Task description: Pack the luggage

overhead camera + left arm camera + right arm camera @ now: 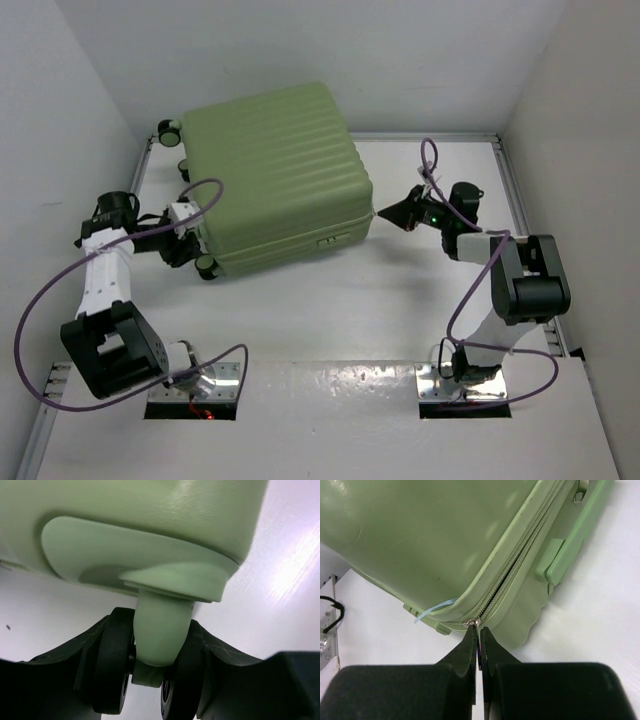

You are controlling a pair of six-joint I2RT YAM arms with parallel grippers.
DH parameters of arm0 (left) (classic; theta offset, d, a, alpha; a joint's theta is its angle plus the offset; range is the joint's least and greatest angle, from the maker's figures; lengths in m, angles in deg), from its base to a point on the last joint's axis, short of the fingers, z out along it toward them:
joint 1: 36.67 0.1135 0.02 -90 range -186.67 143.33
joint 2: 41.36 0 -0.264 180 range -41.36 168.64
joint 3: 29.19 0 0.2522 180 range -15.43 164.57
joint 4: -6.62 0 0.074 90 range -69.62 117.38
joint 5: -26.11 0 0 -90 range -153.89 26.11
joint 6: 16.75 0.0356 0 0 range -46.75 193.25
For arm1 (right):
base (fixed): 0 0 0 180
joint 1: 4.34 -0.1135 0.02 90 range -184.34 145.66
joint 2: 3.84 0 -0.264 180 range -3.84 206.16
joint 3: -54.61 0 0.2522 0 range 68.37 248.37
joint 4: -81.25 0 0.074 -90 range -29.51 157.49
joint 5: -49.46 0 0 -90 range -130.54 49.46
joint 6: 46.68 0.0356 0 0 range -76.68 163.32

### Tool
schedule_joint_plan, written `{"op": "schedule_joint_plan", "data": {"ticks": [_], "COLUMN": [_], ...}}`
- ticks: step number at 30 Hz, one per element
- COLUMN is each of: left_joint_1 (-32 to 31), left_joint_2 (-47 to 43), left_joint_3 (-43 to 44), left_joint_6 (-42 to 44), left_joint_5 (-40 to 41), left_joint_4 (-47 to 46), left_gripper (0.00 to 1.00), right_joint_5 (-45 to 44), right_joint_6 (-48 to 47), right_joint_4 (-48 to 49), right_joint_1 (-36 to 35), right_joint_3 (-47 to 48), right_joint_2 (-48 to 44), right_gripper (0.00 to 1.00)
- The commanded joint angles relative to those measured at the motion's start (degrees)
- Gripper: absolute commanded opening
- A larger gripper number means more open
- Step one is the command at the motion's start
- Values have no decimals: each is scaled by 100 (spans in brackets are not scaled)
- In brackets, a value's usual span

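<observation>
The luggage [275,170] is a big pale green ribbed suitcase lying flat and closed at the back of the table. My left gripper [192,256] is at its near left corner. In the left wrist view its fingers [235,675] press on both sides of a black twin caster wheel [112,665], so the left gripper [150,675] is shut on that wheel. My right gripper [382,212] touches the suitcase's right corner. Seen from the right wrist, this gripper [478,632] is shut on the metal zipper pull [471,623] at the end of the zipper [520,565].
Two more wheels [168,128] stick out at the suitcase's far left. A thin light blue strip [432,609] pokes out of the seam near the zipper pull. A green side handle [565,555] runs along the shell. White walls enclose the table [330,330].
</observation>
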Motion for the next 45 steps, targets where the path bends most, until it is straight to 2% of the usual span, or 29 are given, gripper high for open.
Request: {"op": "schedule_joint_plan", "data": {"ticks": [1, 6, 14, 24, 33, 39, 42, 45], "left_joint_1": [980, 981, 919, 691, 524, 471, 349, 260], "left_joint_2": [554, 1099, 2339, 2691, 3096, 2991, 2859, 2718], "left_joint_3": [161, 424, 1548, 1990, 2446, 2289, 1991, 1875], "left_joint_6": [-539, -1100, -2155, -2710, -3150, -3211, -3264, -3264], "left_joint_5": [2199, 2437, 2543, 2683, 2877, 2640, 2508, 2508], "left_joint_4": [-893, -1579, -1808, -1932, -1993, -1941, -1941, -1941], "left_gripper": [0, 0, 0, 0, 0, 0, 0, 0], "right_joint_5": [-1383, -2016, -2763, -3624, -3985, -4170, -4319, -4521], "right_joint_6": [-223, 85, 418, 840, 1175, 1395, 1517, 1527], "right_joint_4": [289, 527, 677, 774, 836, 756, 643, 467], "right_joint_1": [300, -103, -543, -755, -886, -983, -1062, -1150], "right_joint_3": [232, 1075, 2664, 4571, 6190, 7403, 8358, 8800], "right_joint_2": [-49, 802, 2102, 3719, 4855, 5646, 6137, 6480], "right_gripper": [0, 0, 0, 0, 0, 0, 0, 0]}}
